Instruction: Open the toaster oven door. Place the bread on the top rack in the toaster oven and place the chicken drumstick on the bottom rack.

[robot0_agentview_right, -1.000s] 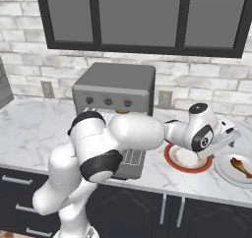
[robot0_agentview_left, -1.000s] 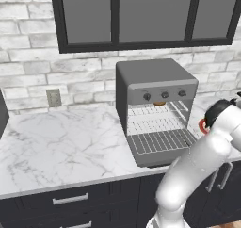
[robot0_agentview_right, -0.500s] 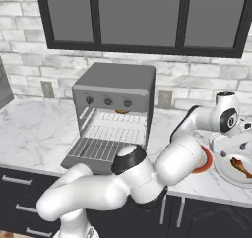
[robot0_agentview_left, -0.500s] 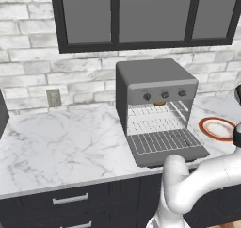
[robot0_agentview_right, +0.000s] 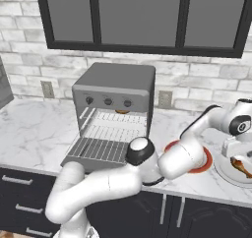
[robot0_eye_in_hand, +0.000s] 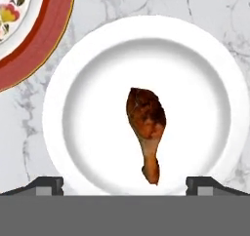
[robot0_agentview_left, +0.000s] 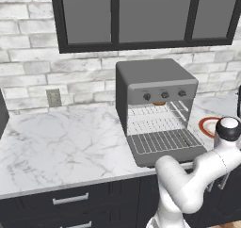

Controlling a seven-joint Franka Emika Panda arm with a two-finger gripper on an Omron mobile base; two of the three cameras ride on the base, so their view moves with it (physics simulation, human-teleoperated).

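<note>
The dark grey toaster oven (robot0_agentview_left: 153, 83) (robot0_agentview_right: 115, 84) stands on the counter with its door (robot0_agentview_left: 164, 149) (robot0_agentview_right: 98, 153) folded down flat. Inside show the top rack (robot0_agentview_left: 153, 111) (robot0_agentview_right: 115, 119) and the bottom rack (robot0_agentview_left: 155, 126) (robot0_agentview_right: 110, 133). A golden-brown bit of bread (robot0_agentview_left: 159, 102) (robot0_agentview_right: 122, 111) peeks out just under the control strip. The chicken drumstick (robot0_eye_in_hand: 145, 120) (robot0_agentview_right: 242, 164) lies on a white plate (robot0_eye_in_hand: 88, 132) (robot0_agentview_right: 230, 173). My gripper (robot0_eye_in_hand: 124, 184) (robot0_agentview_right: 235, 151) hangs open above that plate, fingertips (robot0_eye_in_hand: 49, 184) wide apart and holding nothing.
A red-rimmed plate (robot0_agentview_left: 207, 126) (robot0_agentview_right: 206, 159) (robot0_eye_in_hand: 44, 40) sits between the oven and the white plate. My arm stretches across the counter's front edge in the right base view. A wall outlet (robot0_agentview_left: 53, 98) (robot0_agentview_right: 165, 99) is on the brick wall, and dark-framed cabinets hang overhead.
The arm has swung to the right, from in front of the oven to above the white plate. The gripper stays open and the oven door stays down.
</note>
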